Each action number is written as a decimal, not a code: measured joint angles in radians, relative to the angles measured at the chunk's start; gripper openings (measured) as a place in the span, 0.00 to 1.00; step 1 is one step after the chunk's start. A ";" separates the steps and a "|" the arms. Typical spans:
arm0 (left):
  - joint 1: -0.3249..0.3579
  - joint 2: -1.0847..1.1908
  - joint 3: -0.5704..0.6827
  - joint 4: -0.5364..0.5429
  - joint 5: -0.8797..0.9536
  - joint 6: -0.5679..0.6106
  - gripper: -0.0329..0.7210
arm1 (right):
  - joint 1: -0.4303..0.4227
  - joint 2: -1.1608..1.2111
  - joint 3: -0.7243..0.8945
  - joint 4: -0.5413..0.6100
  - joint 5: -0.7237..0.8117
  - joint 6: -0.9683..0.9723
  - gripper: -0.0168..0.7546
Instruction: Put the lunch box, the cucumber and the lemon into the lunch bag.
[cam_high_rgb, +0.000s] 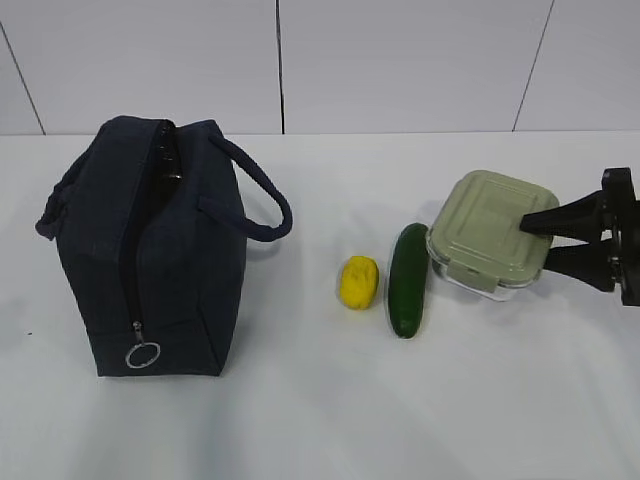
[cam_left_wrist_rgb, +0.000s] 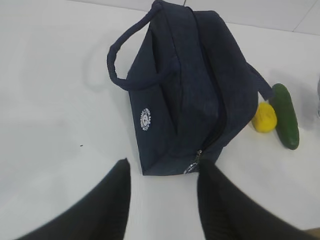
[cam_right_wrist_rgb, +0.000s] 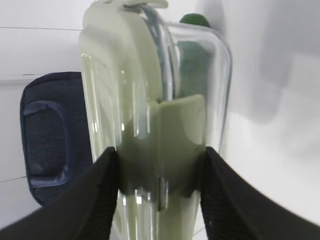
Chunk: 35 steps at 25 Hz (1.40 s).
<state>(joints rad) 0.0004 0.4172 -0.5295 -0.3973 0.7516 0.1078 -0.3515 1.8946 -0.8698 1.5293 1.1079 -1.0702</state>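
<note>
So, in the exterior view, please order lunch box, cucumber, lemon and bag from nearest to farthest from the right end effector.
1. Sage-lidded clear glass lunch box, gripped by the right end effector.
2. Dark green cucumber, left of it.
3. Yellow lemon, further left.
4. Navy fabric lunch bag, far left.

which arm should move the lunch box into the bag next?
Right. Its pincer is closed on the lunch box, one finger on the lid and one under the glass base. The left pincer holds nothing and hangs by the zipper end of the lunch bag, better placed to steady or open it.
</note>
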 joint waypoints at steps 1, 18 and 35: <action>0.000 0.017 0.000 -0.007 -0.012 0.000 0.48 | 0.007 -0.002 0.000 0.002 0.002 0.004 0.48; 0.000 0.333 -0.096 -0.175 -0.038 0.111 0.56 | 0.224 -0.039 -0.005 0.121 0.002 0.025 0.48; 0.000 0.934 -0.457 -0.319 0.066 0.306 0.56 | 0.374 -0.039 -0.291 0.150 0.011 0.155 0.48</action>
<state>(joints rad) 0.0004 1.3508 -0.9866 -0.7160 0.8181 0.4135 0.0224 1.8557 -1.1604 1.6790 1.1194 -0.9148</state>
